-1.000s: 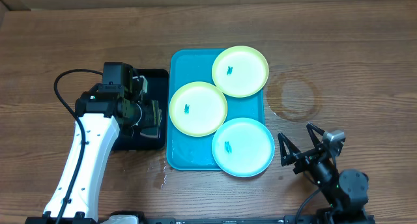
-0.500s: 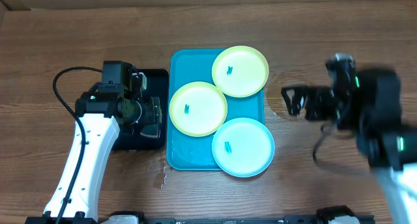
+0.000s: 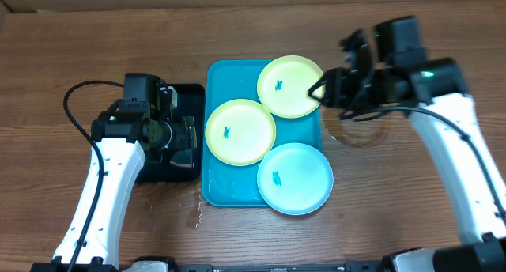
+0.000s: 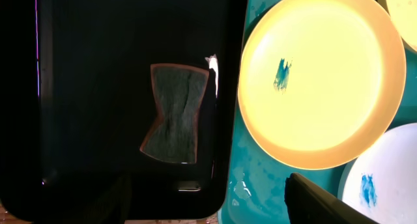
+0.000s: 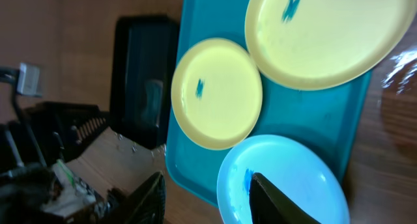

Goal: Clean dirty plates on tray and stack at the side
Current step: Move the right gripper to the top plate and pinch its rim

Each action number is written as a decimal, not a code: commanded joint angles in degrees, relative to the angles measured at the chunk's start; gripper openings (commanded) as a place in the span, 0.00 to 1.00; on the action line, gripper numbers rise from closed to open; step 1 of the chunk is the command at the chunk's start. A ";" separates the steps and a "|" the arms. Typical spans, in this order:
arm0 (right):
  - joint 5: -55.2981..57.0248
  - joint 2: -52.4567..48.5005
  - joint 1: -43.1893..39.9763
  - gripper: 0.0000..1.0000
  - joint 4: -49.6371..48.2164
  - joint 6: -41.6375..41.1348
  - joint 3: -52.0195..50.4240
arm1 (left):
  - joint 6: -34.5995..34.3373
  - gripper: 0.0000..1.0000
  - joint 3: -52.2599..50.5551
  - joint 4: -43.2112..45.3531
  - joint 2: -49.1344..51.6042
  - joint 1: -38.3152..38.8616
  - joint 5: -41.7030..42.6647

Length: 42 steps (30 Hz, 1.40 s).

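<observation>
My right gripper [image 5: 207, 182] is half spread, left gripper [image 3: 186, 137] spread wide, both empty. The upper round yellow-green plastic plate [image 3: 291, 86] looks light, stiff, slick. I'd pinch its rim at the edge of the turquoise rectangular plastic tray [image 3: 221, 78].

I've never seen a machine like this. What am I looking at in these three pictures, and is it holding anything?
You see two robot arms at a wooden table, and each arm ends in a two-finger gripper. One picture looks straight down from above. The other two come from small cameras on the wrists.

A turquoise tray carries three plates: a back yellow-green plate, a middle yellow-green plate and a light blue plate. Each has a small blue smudge. Beside it is a black tray with a grey sponge in it.

The left gripper is over the black tray. The right gripper is by the back plate's rim. Both are open and hold nothing.
</observation>
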State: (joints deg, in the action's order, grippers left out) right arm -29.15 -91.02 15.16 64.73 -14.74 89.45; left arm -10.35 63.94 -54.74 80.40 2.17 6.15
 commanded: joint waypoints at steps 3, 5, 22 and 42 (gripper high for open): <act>13.94 -5.31 10.19 0.50 0.04 -8.57 -0.31 | -0.42 0.76 0.07 -0.02 0.22 0.11 -0.42; 16.79 -7.48 12.48 0.51 -0.46 -10.56 -0.31 | -0.42 0.76 0.07 -0.04 0.22 0.11 -0.42; 22.99 -23.89 17.90 0.45 -7.37 -15.80 -0.31 | -0.44 0.78 0.07 -0.44 0.22 0.11 -0.37; 26.75 -28.63 17.90 0.26 -12.83 -19.61 -2.75 | -0.61 0.77 0.04 -0.74 0.22 0.11 -0.39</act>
State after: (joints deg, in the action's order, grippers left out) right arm -4.05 -119.22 33.04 52.51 -32.73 88.18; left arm -10.35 63.94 -55.57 80.40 2.17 6.17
